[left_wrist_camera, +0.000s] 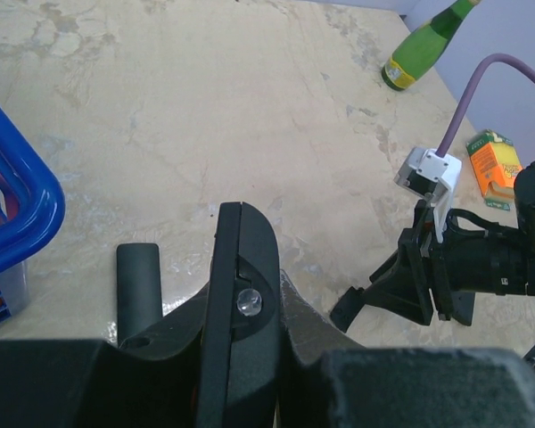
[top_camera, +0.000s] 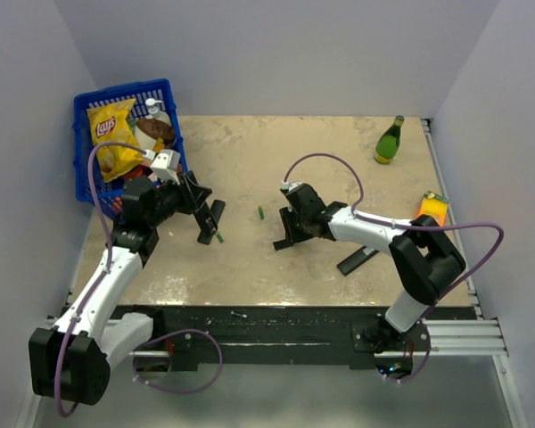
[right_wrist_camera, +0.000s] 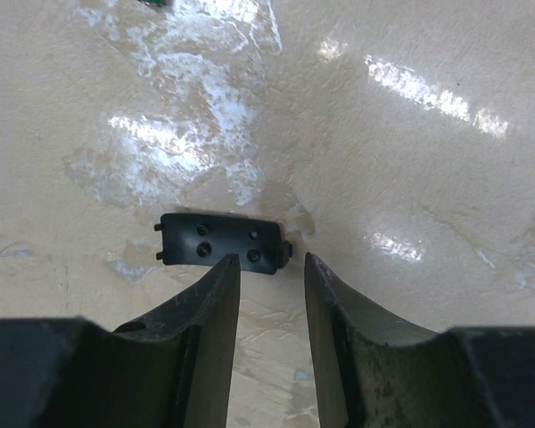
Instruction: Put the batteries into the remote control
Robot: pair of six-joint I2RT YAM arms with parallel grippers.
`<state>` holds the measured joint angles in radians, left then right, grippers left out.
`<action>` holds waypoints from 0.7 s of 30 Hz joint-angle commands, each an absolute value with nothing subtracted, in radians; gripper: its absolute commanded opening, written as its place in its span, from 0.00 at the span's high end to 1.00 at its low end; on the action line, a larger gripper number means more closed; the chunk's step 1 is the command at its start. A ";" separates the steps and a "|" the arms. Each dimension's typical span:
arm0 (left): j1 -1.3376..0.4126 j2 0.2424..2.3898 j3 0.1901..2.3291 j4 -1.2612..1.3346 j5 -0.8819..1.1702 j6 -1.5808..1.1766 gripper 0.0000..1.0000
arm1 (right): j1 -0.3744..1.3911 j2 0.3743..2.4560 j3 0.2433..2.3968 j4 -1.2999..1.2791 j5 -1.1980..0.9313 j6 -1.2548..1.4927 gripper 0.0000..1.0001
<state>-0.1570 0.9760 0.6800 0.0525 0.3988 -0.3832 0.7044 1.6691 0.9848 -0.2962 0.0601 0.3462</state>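
Note:
My left gripper (top_camera: 199, 210) is shut on the black remote control (top_camera: 210, 223) and holds it edge-up off the table; in the left wrist view the remote (left_wrist_camera: 250, 241) stands clamped between the fingers. My right gripper (top_camera: 283, 239) stands open, low over the table. Its fingertips (right_wrist_camera: 225, 267) straddle the end of the small black back cover (right_wrist_camera: 221, 242), which lies flat and free. A tiny dark-green stick (top_camera: 260, 212), possibly a battery, lies between the arms. Another (top_camera: 219, 237) lies by the remote's lower end.
A blue basket (top_camera: 85, 116) with a chips bag stands at the back left. At the back right are a green bottle (top_camera: 390, 141) and an orange carton (top_camera: 432, 209). Another black remote (top_camera: 357, 260) lies under the right arm.

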 commanded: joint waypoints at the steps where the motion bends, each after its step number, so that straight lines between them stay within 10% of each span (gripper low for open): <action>1: -0.147 0.980 0.675 0.127 0.442 -0.400 1.00 | 0.698 1.680 0.982 -0.218 0.032 0.331 0.63; 21: -0.147 0.988 0.670 0.133 0.453 -0.407 1.00 | 0.692 1.677 0.946 -0.210 -0.054 0.316 0.66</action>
<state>-0.1570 0.9894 0.6724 0.0666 0.4374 -0.3866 0.6979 1.7115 0.9623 -0.2382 0.0055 0.3386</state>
